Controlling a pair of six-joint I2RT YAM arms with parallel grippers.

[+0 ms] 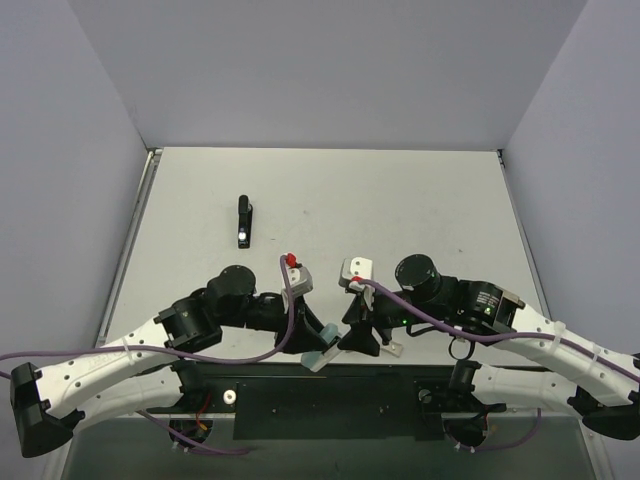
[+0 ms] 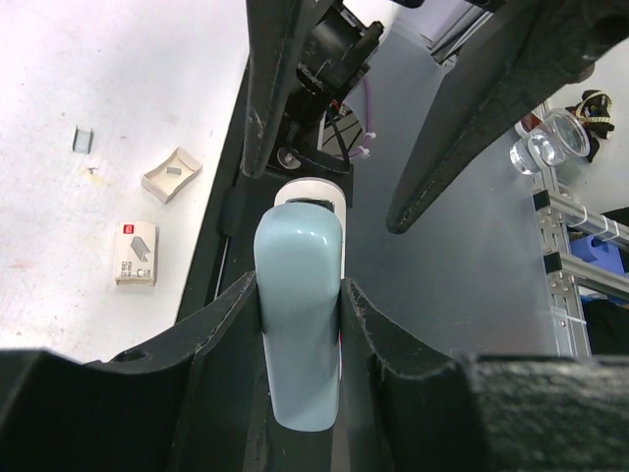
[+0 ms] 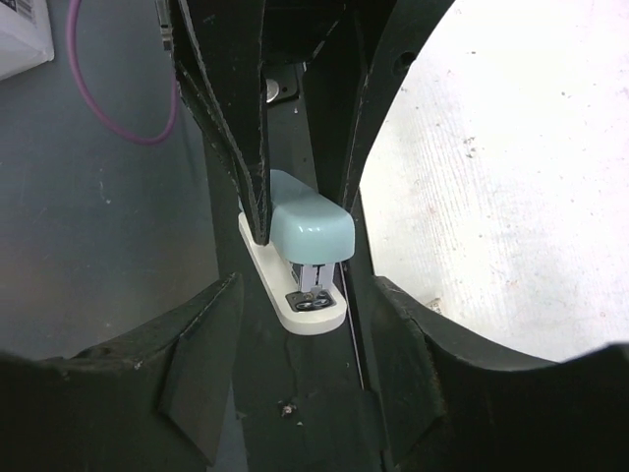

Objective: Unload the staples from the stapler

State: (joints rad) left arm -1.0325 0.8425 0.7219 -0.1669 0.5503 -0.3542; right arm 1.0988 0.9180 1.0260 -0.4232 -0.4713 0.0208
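Observation:
The stapler (image 2: 300, 324) has a pale blue top and a white base. My left gripper (image 2: 300, 354) is shut on its rear half and holds it at the table's near edge, over the black base plate. It also shows in the top view (image 1: 318, 358). In the right wrist view the stapler's (image 3: 307, 236) front end, with its metal anvil, points at my right gripper (image 3: 310, 344). That gripper is open, and its fingertips (image 3: 201, 354) flank the stapler's nose without touching it. The stapler is closed, so any staples inside it are hidden.
A small staple box (image 2: 136, 254), an open cardboard tray (image 2: 171, 174) and a short grey staple strip (image 2: 83, 140) lie on the white table near the front edge. A black bar-shaped object (image 1: 244, 220) lies farther back on the left.

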